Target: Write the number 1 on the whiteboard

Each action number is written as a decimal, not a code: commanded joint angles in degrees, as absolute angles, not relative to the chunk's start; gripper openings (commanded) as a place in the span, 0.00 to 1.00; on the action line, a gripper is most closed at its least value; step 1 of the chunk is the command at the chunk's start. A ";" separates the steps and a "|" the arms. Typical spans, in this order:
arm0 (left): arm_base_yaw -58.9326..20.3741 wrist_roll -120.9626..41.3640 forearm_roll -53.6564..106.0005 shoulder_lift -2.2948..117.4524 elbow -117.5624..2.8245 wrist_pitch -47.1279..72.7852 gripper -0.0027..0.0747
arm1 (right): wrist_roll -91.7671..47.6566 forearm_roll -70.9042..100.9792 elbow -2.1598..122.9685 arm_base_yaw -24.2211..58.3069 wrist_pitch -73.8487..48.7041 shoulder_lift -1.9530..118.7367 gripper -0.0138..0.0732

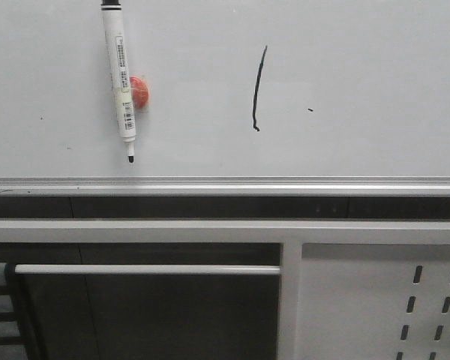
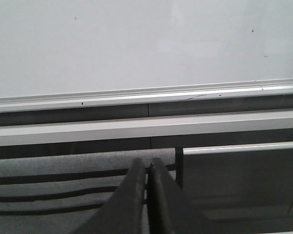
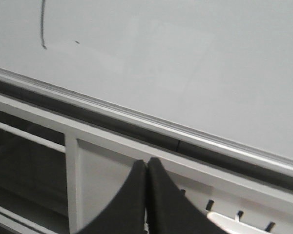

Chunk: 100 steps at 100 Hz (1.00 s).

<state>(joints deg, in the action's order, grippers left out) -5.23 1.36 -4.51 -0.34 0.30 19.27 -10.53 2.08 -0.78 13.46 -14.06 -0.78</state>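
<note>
We are looking at a large glossy whiteboard (image 1: 360, 75) lying flat ahead of us, its silver aluminium frame edge (image 1: 225, 184) running across the near side. Near the middle of the board sits the number 1 (image 1: 258, 90): a thin black, slightly curved stroke with a tiny hook at the end nearest us. To its left lies a white marker (image 1: 121, 75), uncapped, its black tip (image 1: 130, 157) pointing toward the frame. A small orange-red object (image 1: 139, 92) touches the marker's right side; we cannot tell what it is. A tiny black speck (image 1: 310, 109) marks the board to the right of the stroke.

Neither arm appears in the front view. From the wrist cameras, our left gripper (image 2: 147, 168) and right gripper (image 3: 146, 168) both hang below the board's edge, each with its jaws pressed together and nothing between them. The right wrist view also catches the stroke (image 3: 42, 24) at a distance. A white perforated metal panel (image 1: 382, 300) stands under the table at the right.

We judge the writing done and the marker set down. What remains, in our view, is to hold both arms clear of the board so nothing smudges the fresh ink or nudges the marker.
</note>
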 commanded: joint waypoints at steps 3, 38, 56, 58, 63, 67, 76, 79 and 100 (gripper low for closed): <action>-5.04 1.27 -3.88 -1.74 1.60 16.39 0.01 | -10.34 5.21 -2.35 8.11 -12.56 -0.37 0.09; -5.04 1.27 -3.88 -1.74 1.60 16.39 0.01 | -10.36 4.47 -2.35 -2.33 -15.87 -0.37 0.09; -5.04 1.27 -3.88 -1.74 1.60 16.39 0.01 | -10.36 3.37 -2.35 -2.33 -18.23 -0.37 0.09; -5.04 1.27 -3.88 -1.74 1.60 16.39 0.01 | -10.32 3.27 -2.35 -2.33 -18.23 -0.37 0.09; -5.04 1.27 -3.88 -1.74 1.60 16.39 0.01 | -10.08 3.27 -2.35 -2.33 -18.23 -0.37 0.09; -5.04 1.27 -3.88 -1.74 1.60 16.39 0.01 | -8.98 2.45 -2.35 -2.33 -18.23 -0.37 0.09; -5.04 1.27 -3.88 -1.74 1.60 16.39 0.01 | -6.29 0.51 -2.35 -2.33 -18.08 -0.37 0.09; -5.04 1.27 -3.88 -1.74 1.60 16.39 0.01 | -6.05 0.00 -2.35 -2.33 -18.08 -0.37 0.09; -5.04 1.27 -3.88 -1.74 1.60 16.39 0.01 | -6.05 0.00 -2.35 -2.33 -18.08 -0.37 0.09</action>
